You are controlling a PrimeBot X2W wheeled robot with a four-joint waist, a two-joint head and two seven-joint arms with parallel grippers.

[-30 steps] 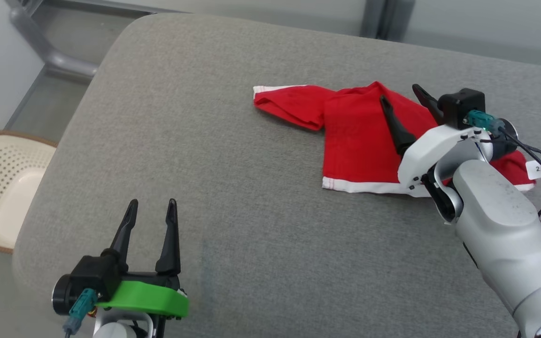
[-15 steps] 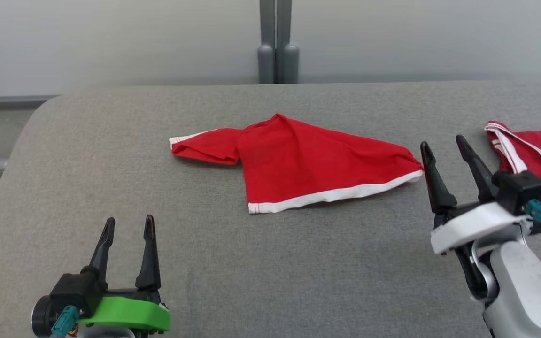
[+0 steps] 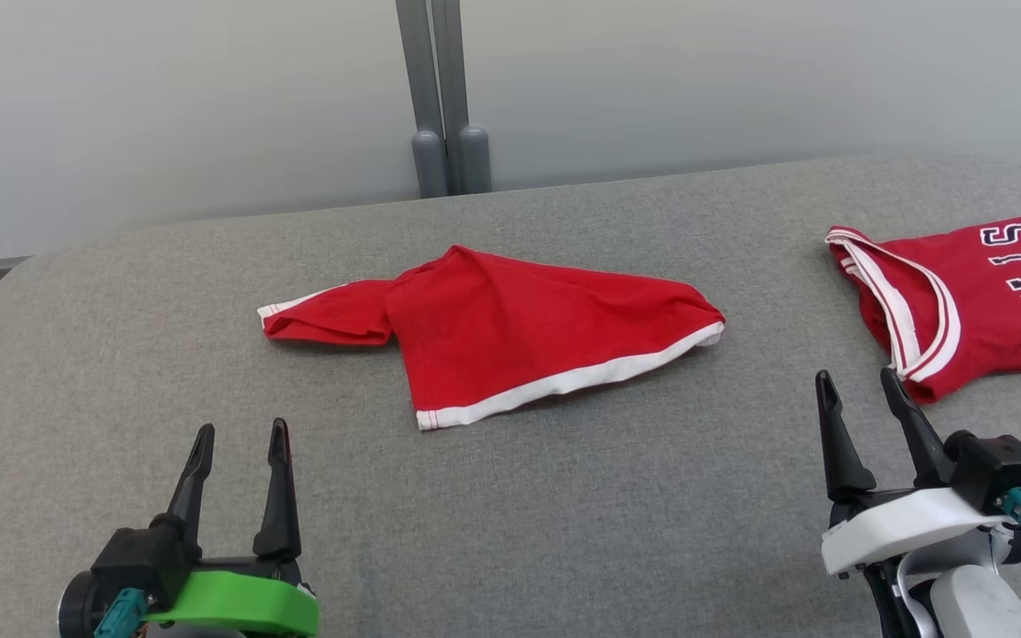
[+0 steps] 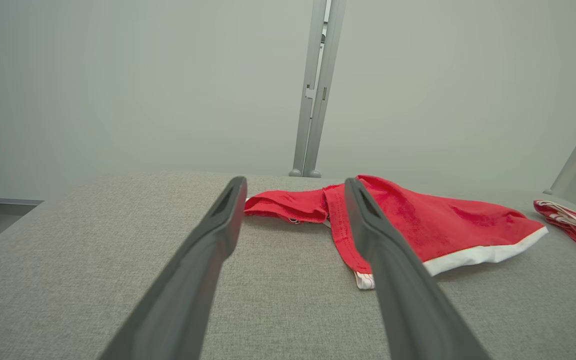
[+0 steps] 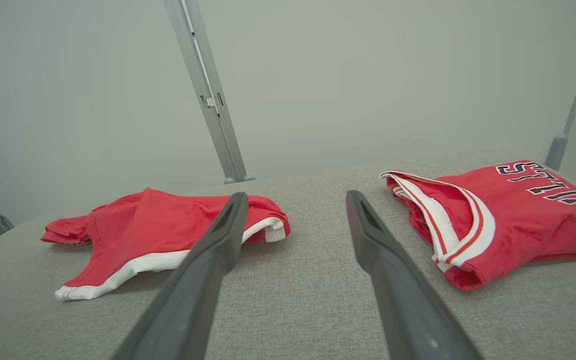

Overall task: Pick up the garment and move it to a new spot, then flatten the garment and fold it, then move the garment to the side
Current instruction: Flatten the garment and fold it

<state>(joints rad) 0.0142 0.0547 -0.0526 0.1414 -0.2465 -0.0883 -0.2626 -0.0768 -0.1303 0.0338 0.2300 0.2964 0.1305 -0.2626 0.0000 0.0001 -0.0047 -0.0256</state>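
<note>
A red short-sleeved garment (image 3: 519, 341) with a white hem lies loosely folded and rumpled in the middle of the grey padded table (image 3: 564, 514); it also appears in the left wrist view (image 4: 433, 225) and the right wrist view (image 5: 158, 225). My left gripper (image 3: 241, 428) hovers open and empty near the front left, short of the garment, which lies ahead and to the right between its fingers (image 4: 294, 181). My right gripper (image 3: 856, 376) is open and empty at the front right, clear of the garment's right end (image 5: 296, 195).
A second red jersey (image 3: 962, 301) with white trim and dark lettering lies at the table's right end, just beyond my right gripper (image 5: 513, 215). A grey post (image 3: 444, 97) and pale wall panels stand behind the table's rounded far edge.
The head view has swung round, bringing the jersey into sight. My right gripper, which was over the garment's right part, has drawn back to the front right, empty. The garment lies still.
</note>
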